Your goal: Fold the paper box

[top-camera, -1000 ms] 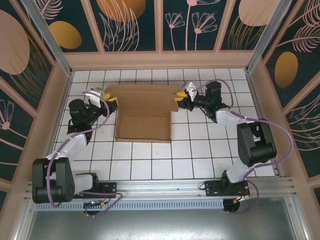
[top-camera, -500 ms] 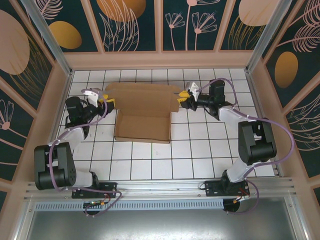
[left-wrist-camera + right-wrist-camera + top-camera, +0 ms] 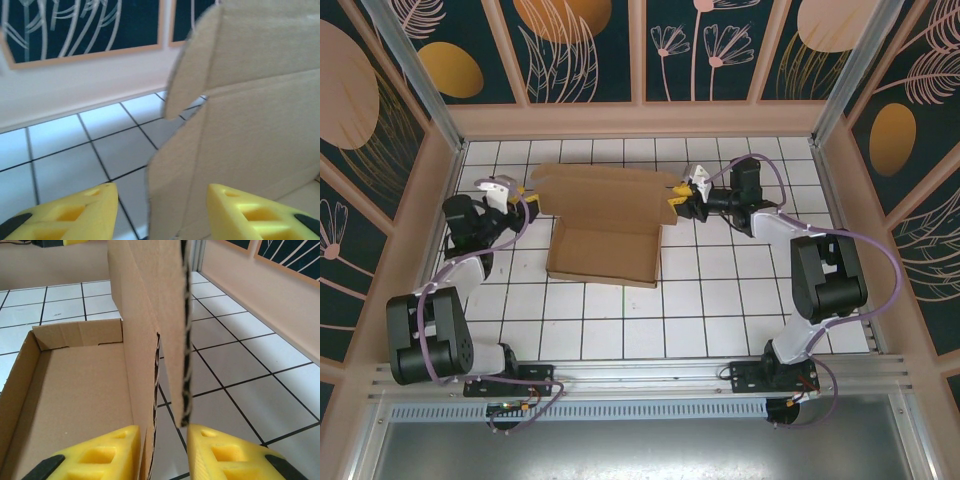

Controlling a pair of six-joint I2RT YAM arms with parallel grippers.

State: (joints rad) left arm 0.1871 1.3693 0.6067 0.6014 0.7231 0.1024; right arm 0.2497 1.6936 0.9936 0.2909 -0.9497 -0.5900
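The box (image 3: 603, 255) lay open on the table (image 3: 720, 300), a little left of centre and in the far half. It was a shallow brown tray with its low walls raised, and a wide back panel (image 3: 605, 190) rose from its far edge. That panel ran wider than the tray and ended in a flap at each side.

The left gripper (image 3: 527, 193) was at the panel's left end. In the left wrist view its yellow fingers (image 3: 75, 215) stood apart with the left flap (image 3: 170, 190) between them. Bare tile showed between the flap's edge and one finger, so the jaws were open around the card and not clamped on it.

The right gripper (image 3: 676, 197) was at the panel's right end, beside the tray's far right corner. In the right wrist view its fingers (image 3: 100, 457) flanked cardboard standing on edge. One finger lay close against the inner layer, and the outer layer's corrugated edge (image 3: 186, 340) ended just above the other finger. I could not tell whether they pinched it. Past them the inside of the tray showed, with a short end wall (image 3: 77, 334) upright at its far side.

Both arms reached in from the rail (image 3: 640, 375) at the near edge, one along each side of the table, trailing purple cables. The table was white tile with a dark grid. Dark walls (image 3: 580, 50) with plant patterns enclosed it.
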